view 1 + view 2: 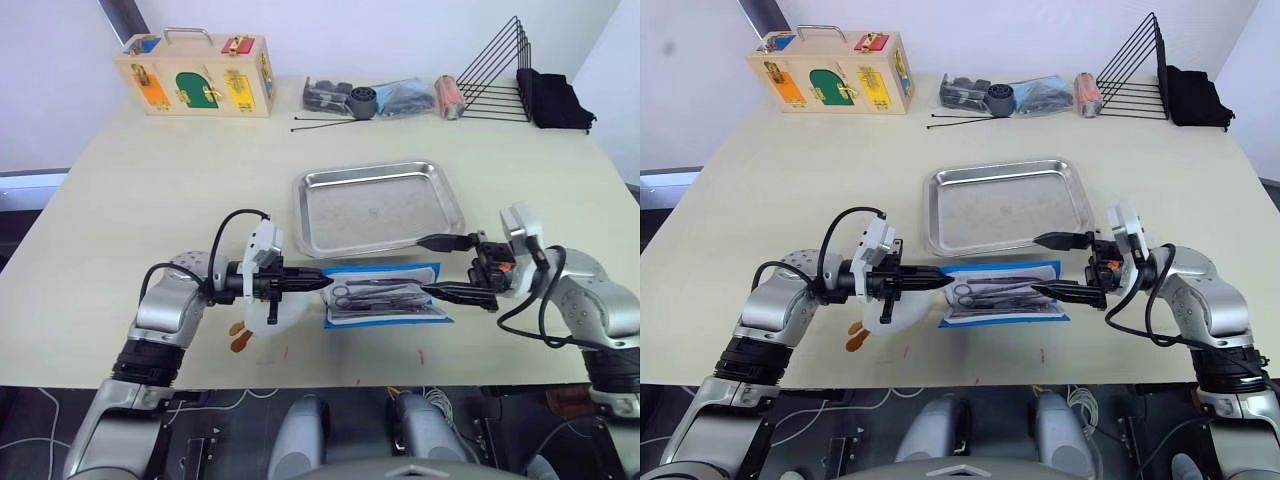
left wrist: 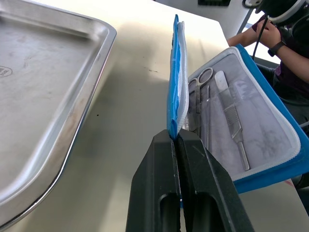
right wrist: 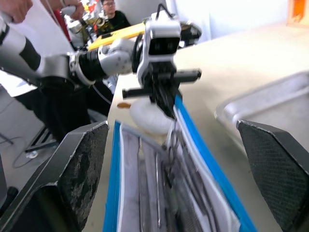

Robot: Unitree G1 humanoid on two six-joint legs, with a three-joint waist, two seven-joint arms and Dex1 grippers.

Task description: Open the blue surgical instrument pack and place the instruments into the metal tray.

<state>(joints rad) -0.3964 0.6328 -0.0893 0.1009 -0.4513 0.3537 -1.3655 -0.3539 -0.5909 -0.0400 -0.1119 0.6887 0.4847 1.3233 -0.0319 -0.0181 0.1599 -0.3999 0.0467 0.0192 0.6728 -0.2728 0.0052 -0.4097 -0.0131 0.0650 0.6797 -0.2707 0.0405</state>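
Note:
The blue surgical instrument pack lies near the table's front edge, just in front of the metal tray, which holds nothing. My left gripper is shut on the left end of the pack's back flap, holding it upright so the pale lining shows. Several slim metal instruments sit in the clear pockets inside. My right gripper stands open at the pack's right end. One finger is by the tray's front rim and the other at the pack's right edge, with nothing between them.
At the back stand a wooden lock box, a bag of dark parts, two thin black rods, a red can, a black wire rack and a black cloth. A white object lies under my left gripper.

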